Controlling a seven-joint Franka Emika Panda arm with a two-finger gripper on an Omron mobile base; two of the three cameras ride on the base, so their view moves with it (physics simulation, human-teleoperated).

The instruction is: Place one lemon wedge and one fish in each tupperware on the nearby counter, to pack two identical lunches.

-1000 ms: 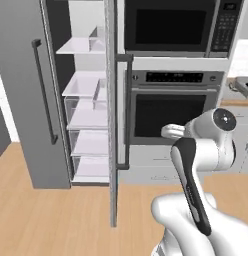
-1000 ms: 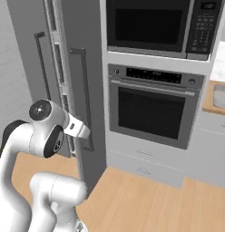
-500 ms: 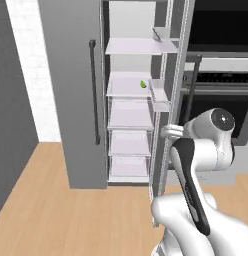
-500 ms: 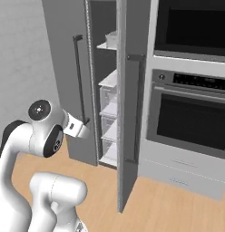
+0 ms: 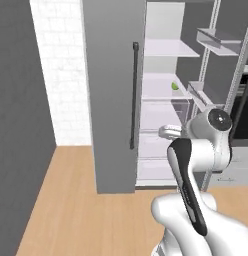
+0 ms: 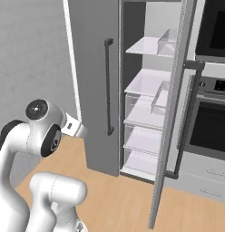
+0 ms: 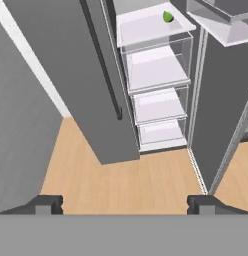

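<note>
A tiny green speck, the lemon wedge (image 5: 175, 86), is sitting on a shelf (image 5: 161, 82) of the open fridge (image 7: 156, 75), its rounded shape visible in the hand view. The robot arm (image 5: 196, 150) is blocking the fridge's lower drawers in the left base view. The fridge door (image 6: 171, 113) is covering the shelves' right ends in the right base view.

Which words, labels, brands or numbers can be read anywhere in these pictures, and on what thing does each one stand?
None can be read.
The oven has a dark control strip with small pale marks, too blurred to read.
The fridge, its shelves and the robot arm bear no text.
</note>
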